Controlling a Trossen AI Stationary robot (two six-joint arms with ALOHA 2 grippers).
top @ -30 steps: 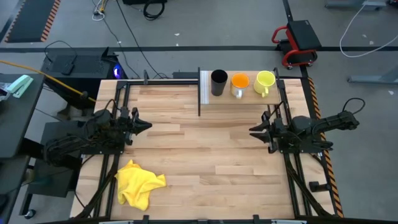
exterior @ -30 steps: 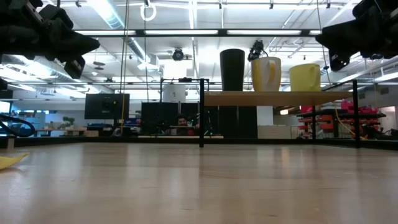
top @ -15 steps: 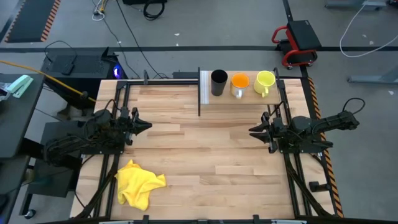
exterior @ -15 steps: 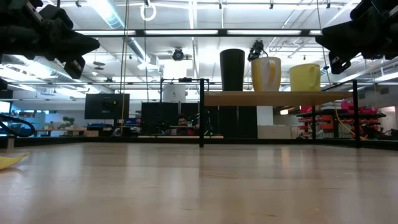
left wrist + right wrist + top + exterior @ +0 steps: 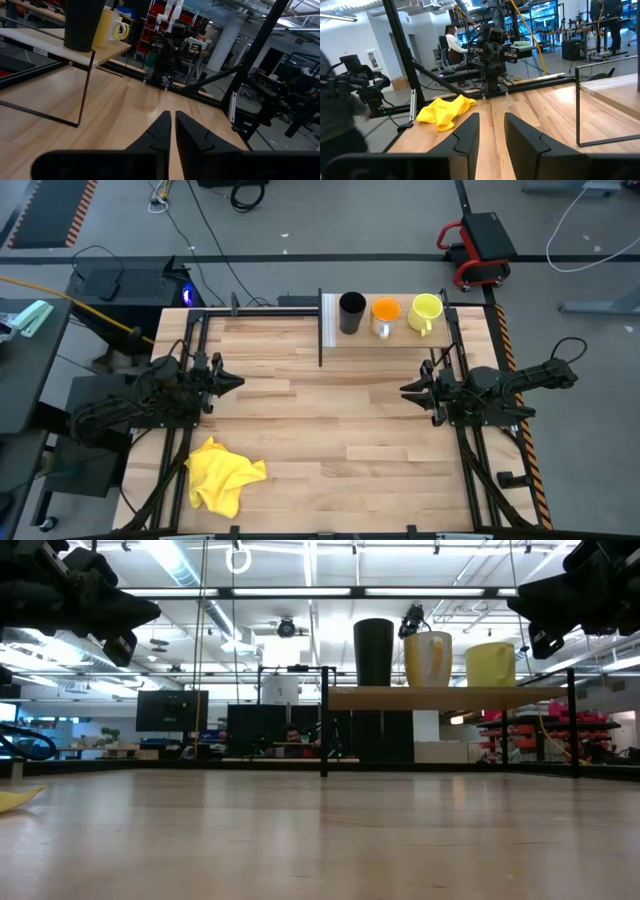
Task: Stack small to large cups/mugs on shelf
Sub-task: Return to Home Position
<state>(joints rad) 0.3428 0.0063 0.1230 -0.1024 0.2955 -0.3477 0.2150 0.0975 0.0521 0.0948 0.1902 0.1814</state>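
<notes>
The light-wood shelf stands at the table's far edge with a white end panel. On it stand in a row a black cup, an orange cup and a yellow-green mug; they also show in the low view: black cup, orange cup, mug. My left gripper hovers shut and empty at the table's left. My right gripper hovers at the right, slightly open and empty. Both are well clear of the shelf.
A crumpled yellow cloth lies on the table near the front left corner. Dark frame rails run along the table's left and right sides. A thin black upright stands at the shelf's left end. A person is beyond the table.
</notes>
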